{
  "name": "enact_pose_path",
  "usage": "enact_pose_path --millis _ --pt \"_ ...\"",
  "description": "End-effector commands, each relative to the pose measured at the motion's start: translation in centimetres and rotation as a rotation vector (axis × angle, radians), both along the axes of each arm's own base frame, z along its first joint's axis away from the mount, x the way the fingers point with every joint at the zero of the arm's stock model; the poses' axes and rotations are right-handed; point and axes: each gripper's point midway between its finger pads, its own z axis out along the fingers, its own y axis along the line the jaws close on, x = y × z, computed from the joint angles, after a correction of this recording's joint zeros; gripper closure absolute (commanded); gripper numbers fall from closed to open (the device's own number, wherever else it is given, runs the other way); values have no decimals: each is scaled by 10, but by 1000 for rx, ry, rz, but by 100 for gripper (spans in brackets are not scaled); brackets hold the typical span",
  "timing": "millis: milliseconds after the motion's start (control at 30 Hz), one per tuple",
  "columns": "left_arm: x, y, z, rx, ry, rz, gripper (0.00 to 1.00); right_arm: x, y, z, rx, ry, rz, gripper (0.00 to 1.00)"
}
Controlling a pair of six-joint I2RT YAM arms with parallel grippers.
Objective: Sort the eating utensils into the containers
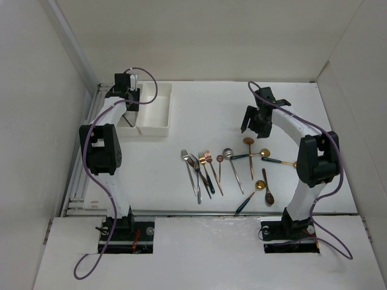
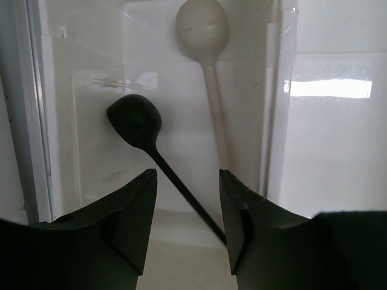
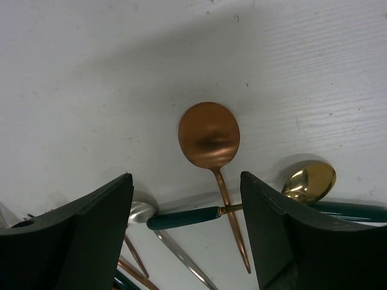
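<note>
The two white bins (image 1: 158,115) stand joined at the back left. My left gripper (image 1: 129,90) hangs over the left bin, open and empty (image 2: 187,181). In that bin (image 2: 91,151) lie a black spoon (image 2: 134,121), its handle running down between my fingers, and a pale spoon (image 2: 202,27). Several forks (image 1: 197,170) and spoons (image 1: 266,187) lie loose mid-table. My right gripper (image 1: 254,121) is open (image 3: 187,181) just above a copper spoon (image 3: 208,136), whose handle crosses a dark green handle (image 3: 184,217). A gold spoon (image 3: 309,181) lies to the right.
The right bin (image 2: 326,151) shows nothing in it in the left wrist view. A silver spoon bowl (image 3: 142,211) lies by the right gripper's left finger. White walls enclose the table on the left, back and right.
</note>
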Motion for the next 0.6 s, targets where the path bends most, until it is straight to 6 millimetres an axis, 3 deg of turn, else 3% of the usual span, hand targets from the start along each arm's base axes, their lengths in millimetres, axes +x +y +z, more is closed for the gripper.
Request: enact_pose_path --millis 0,100,300,433,467,500,567 --pt "7 8 21 10 -70 39 57 -3 2 -20 -33 29 17 24" --pt "6 15 40 33 -96 79 54 -14 0 -30 -60 63 20 24" --pt "6 30 138 82 -299 152 47 -30 0 -49 -69 106 12 24" --pt "-2 43 217 34 -486 307 21 -27 -1 -63 -81 118 9 29" --pt "-9 44 234 10 -523 343 8 -29 -1 -70 -86 138 9 31" --pt "-12 43 247 -20 -552 360 2 -25 0 -70 -84 132 9 38" --pt "-16 34 270 -81 -605 333 0 -21 -2 -73 -101 135 15 45"
